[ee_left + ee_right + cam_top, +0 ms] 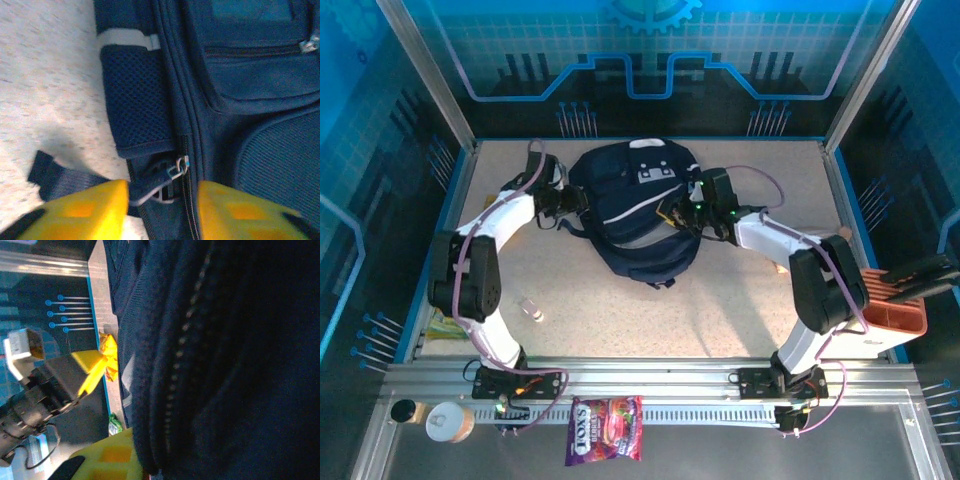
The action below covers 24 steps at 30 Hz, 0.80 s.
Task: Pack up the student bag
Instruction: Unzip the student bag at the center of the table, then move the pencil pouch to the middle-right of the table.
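The backpack (632,215) lay flat on the table (620,310), toward its far side, between the two arms. The left gripper (162,200) sat at its left side, jaws spread either side of a zipper pull (179,167). The right gripper (672,212) pinched the fabric at the backpack's right edge

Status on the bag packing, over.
Left gripper open, fingers either side of zipper pull. Right gripper clamped on student bag, right edge. Small bottle loose on table, not blocking.
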Tool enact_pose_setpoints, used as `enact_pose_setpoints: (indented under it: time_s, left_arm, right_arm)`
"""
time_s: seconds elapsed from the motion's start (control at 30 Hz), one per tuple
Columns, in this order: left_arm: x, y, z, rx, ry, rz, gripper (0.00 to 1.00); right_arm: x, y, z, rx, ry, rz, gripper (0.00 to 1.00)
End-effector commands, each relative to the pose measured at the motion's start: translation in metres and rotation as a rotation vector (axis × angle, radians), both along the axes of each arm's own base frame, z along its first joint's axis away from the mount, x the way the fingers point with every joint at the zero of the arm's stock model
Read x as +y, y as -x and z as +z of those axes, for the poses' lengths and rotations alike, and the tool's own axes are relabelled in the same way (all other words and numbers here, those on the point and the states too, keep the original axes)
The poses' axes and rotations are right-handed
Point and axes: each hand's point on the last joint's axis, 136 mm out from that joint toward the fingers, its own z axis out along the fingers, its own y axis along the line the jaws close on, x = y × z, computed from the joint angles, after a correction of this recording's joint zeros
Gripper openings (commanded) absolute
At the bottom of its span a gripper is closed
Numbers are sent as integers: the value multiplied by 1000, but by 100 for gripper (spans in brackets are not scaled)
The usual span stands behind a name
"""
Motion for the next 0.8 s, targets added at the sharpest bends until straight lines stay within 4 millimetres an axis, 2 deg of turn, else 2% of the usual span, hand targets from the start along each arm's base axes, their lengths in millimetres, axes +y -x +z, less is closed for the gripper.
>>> enact_pose_setpoints:
  time_s: [0.0, 0.03, 0.1, 0.17, 0.27, 0.33, 0.47, 0.57, 0.7, 0.77]
  left_arm:
    - [15, 8, 30, -86, -31, 68, 53]
    - [16, 12, 32, -87, -35, 70, 57]
    - [20, 22, 35, -79, -55, 77, 65]
    - [25, 31, 41, -75, -78, 90, 72]
    - [30, 39, 55, -93, -97, 97, 81]
    - [31, 42, 65, -122, -97, 92, 87]
    - [33, 39, 78, -207, -109, 81, 99]
    - [33, 38, 83, -241, -116, 63, 99]
    - [27, 41, 86, -266, -98, 25, 99]
    - [22, 41, 86, -269, -79, 1, 99]
  right_arm:
    - [36, 7, 6, -34, -25, 173, 19]
    - [36, 6, 5, -30, -12, 177, 22]
    - [30, 5, 6, -39, 55, 180, 37]
    - [19, 8, 9, -65, 139, 175, 47]
    - [-9, 18, 15, -98, 287, 155, 60]
    - [-31, 29, 19, -129, 396, 153, 64]
    - [-99, 43, 10, -155, 731, 66, 73]
    - [-149, 51, 0, -127, 902, -21, 77]
    - [-210, 57, -11, -43, 1044, -163, 82]
    - [-233, 56, -16, 2, 1064, -210, 83]
